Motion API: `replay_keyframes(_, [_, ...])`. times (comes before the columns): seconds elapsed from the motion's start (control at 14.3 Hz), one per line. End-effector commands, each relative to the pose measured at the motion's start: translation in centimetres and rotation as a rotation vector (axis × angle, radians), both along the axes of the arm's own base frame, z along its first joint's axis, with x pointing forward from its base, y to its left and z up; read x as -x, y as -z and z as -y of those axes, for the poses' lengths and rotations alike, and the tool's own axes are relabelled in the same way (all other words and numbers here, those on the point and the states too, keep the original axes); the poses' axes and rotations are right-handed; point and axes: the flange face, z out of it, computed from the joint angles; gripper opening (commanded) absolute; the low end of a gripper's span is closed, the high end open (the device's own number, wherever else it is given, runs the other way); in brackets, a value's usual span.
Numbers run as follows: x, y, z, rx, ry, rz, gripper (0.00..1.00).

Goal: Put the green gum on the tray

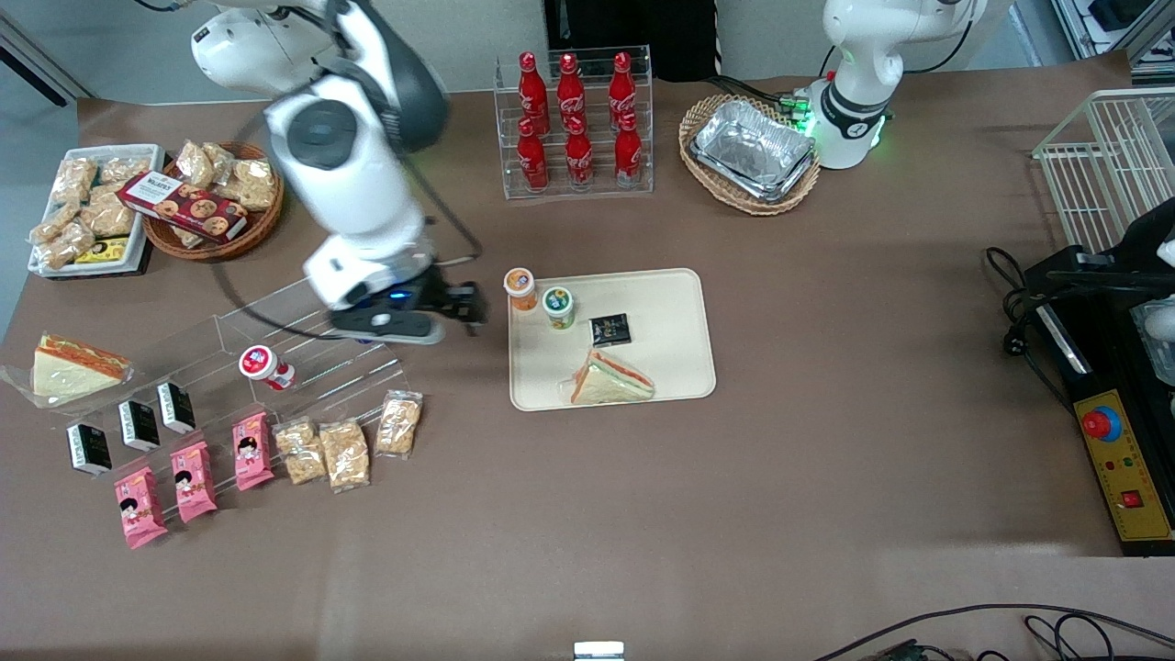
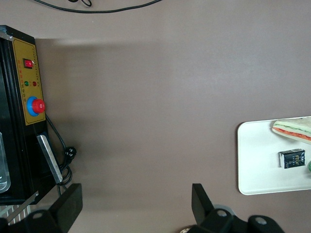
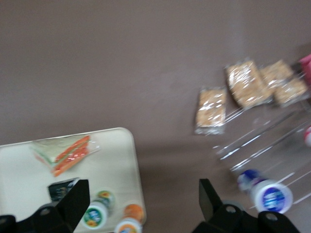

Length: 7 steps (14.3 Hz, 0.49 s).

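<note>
Tabletop carries the tray at frame centre. Gripper hovers just beside the tray's edge, jaws apart, empty. Green gum stands upright on the tray's upper-left part beside orange bottle. Probably light, rigid, slick plastic; grip the body sides below the lid.

White Coca-Cola script on the red bottles in the clear rack.

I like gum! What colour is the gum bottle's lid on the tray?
Dark green with a white rim, clearest in the front view.
</note>
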Motion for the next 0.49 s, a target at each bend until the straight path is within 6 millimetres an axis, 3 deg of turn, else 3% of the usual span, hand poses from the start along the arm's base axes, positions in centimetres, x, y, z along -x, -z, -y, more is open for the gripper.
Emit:
replay_keyframes(0.0, [-4.5, -2.5, 10.4, 0.044, -0.157, -0.008, 1.0])
replay_keyframes(0.28, [-6.4, -4.5, 24.4, -0.003, -0.264, -0.032, 1.0])
replay_keyframes(0.42, [-6.2, -5.5, 29.9, -0.003, -0.28, -0.056, 1.0])
